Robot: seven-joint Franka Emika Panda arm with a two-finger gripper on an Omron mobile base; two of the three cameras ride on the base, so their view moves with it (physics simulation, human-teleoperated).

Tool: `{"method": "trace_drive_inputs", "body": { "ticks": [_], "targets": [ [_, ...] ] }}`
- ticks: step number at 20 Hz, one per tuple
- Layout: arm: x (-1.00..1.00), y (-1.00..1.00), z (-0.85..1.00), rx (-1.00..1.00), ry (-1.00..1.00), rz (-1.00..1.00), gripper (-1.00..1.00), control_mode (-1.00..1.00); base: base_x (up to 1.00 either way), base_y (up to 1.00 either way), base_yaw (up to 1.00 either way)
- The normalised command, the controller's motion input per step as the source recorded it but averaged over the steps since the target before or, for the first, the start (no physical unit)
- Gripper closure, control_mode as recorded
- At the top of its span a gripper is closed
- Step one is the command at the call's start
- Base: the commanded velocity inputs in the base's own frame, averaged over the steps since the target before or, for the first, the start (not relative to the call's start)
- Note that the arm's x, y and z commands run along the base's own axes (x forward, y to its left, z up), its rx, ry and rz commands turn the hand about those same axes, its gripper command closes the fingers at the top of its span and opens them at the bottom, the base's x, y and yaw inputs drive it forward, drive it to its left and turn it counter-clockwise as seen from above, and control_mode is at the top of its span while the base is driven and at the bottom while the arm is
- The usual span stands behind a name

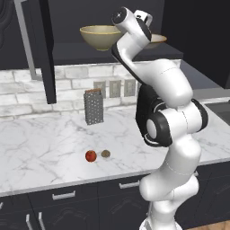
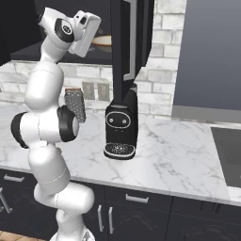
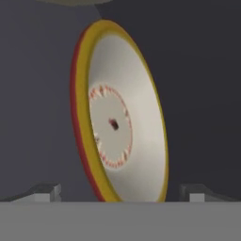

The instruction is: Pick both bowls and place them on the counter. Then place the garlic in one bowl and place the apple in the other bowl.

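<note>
On the dark cabinet shelf above the counter stand both bowls. The deep olive-tan one is at the left. The shallow tan bowl shows its pale inside close ahead of my gripper. My fingertips are spread wide, one on each side of its lower rim, touching nothing. The arm hides most of the shallow bowl in the left base view. The red apple and the brownish garlic lie side by side near the counter's front edge.
An open cabinet door hangs left of the shelf. A metal grater stands by the brick backsplash. A black coffee machine sits on the counter to the right, with a dark cooktop beyond it.
</note>
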Motion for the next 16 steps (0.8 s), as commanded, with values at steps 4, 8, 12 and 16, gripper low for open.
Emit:
{"method": "trace_drive_inputs", "body": {
  "ticks": [4,8,12,16],
  "targets": [
    [0.03,-0.15,-0.24,0.00,0.01,0.00,-1.00,-1.00,0.00,0.00,0.00],
    [0.10,-0.18,-0.29,0.00,0.03,0.00,-1.00,-1.00,0.00,0.00,0.00],
    [0.17,-0.20,-0.34,0.00,0.05,0.00,-1.00,-1.00,0.00,0.00,0.00],
    [0.25,-0.31,-0.40,0.00,0.05,0.00,-1.00,-1.00,0.00,0.00,0.00]
  ]
}}
